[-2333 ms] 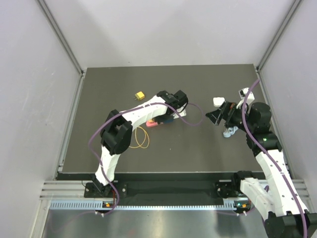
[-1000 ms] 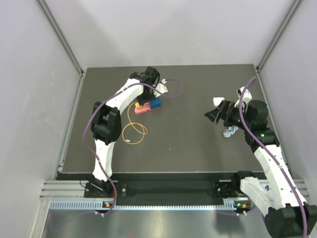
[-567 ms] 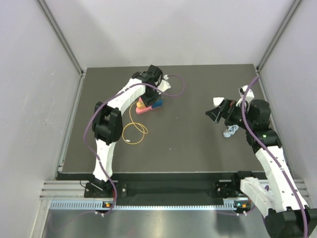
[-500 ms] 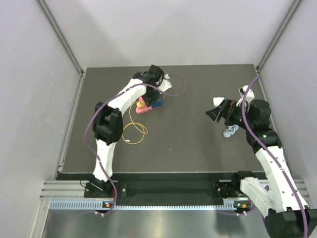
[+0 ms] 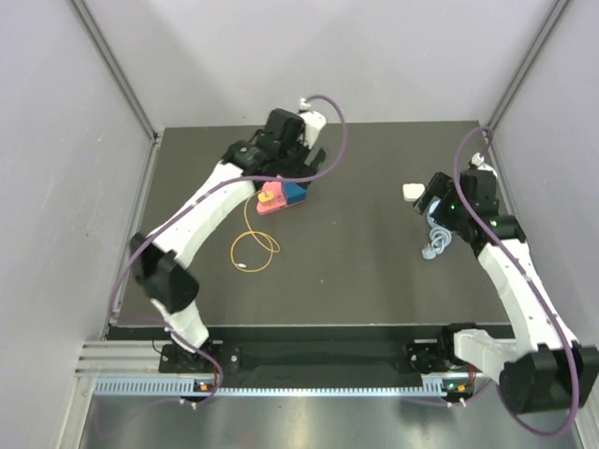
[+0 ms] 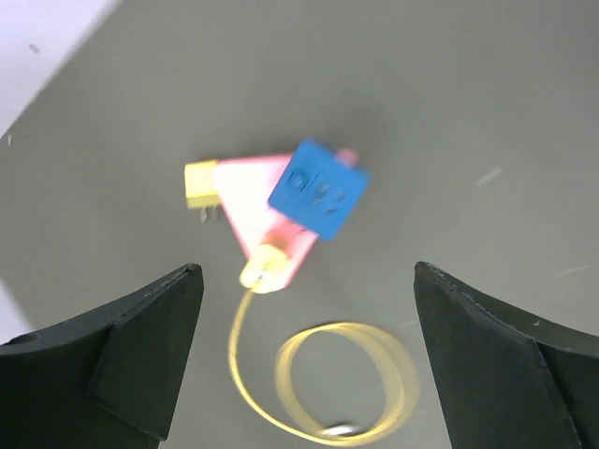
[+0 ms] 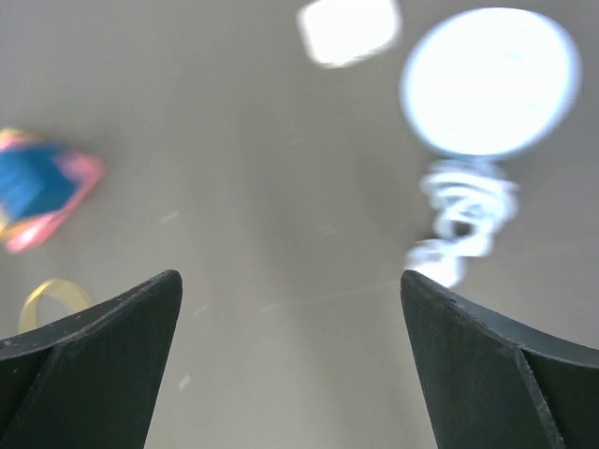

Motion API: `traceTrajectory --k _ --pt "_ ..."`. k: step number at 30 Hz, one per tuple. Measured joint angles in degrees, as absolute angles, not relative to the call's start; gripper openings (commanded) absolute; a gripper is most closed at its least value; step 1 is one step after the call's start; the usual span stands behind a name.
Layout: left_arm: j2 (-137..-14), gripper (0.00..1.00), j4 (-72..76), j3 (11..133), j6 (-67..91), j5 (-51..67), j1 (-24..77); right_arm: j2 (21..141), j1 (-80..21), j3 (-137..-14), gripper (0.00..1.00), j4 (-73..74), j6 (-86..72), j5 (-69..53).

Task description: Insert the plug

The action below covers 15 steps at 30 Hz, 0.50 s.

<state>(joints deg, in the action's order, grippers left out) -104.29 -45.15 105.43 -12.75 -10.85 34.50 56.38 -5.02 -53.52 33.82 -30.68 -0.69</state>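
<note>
While hanging over the far left of the dark grey tabletop [image 5: 374, 290], spreading the left fingers [image 6: 140, 346] fully apart and gripping nothing, seemingly standing clear so that the work below can be checked. Looking straight down on the pink triangular plastic socket block [image 6: 248, 201], with the small yellow plastic plug [image 6: 198, 181] touching its far left corner and a blue plastic cube [image 6: 318, 190] overlapping its right side. Also taking in a thin yellow cord [image 6: 236, 346] leaving the block's near corner and curling into a loose coil. Holding the right fingers [image 7: 94, 365] just as wide and just as empty over the right side, well apart from the block, probably waiting out of the way. Pointing there at a small white square piece [image 7: 348, 28] and a pale coiled cable [image 7: 463, 210].

Struggling to tell whether the plug is seated or merely lying against the block: possibly showing two thin pins just beside the yellow body, but blurring them too much for certainty. Losing the plug almost entirely in the top view, hidden beneath the left arm. Smearing the right wrist view badly, leaving a round white patch [image 7: 487, 79] unidentifiable. Cutting off both pairs of fingers at the lower edge of each wrist view.
</note>
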Motion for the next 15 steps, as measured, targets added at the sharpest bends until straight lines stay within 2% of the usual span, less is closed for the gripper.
traceTrajectory --k 4,8,12,14,15 --pt "-90.76 0.99 -36.86 98.89 -0.45 -8.19 34.85 65.80 -4.40 -56.93 1.00 37.01 -31.83 8.86" --pt "-79.46 0.98 -30.17 88.55 5.52 -3.57 33.76 74.72 -3.29 -60.73 1.00 37.41 -30.59 12.43" --pt "-76.47 0.86 -26.22 80.79 10.07 -3.46 32.82 83.24 -3.27 -67.79 1.00 35.46 -25.82 9.30" --pt "-77.19 0.76 -25.04 77.52 13.82 -3.62 30.37 86.74 -3.77 -71.22 1.00 34.13 -23.92 7.64" --pt "-78.06 0.74 -25.04 76.73 15.97 -3.99 28.21 87.79 -4.05 -72.27 1.00 33.39 -23.14 7.11"
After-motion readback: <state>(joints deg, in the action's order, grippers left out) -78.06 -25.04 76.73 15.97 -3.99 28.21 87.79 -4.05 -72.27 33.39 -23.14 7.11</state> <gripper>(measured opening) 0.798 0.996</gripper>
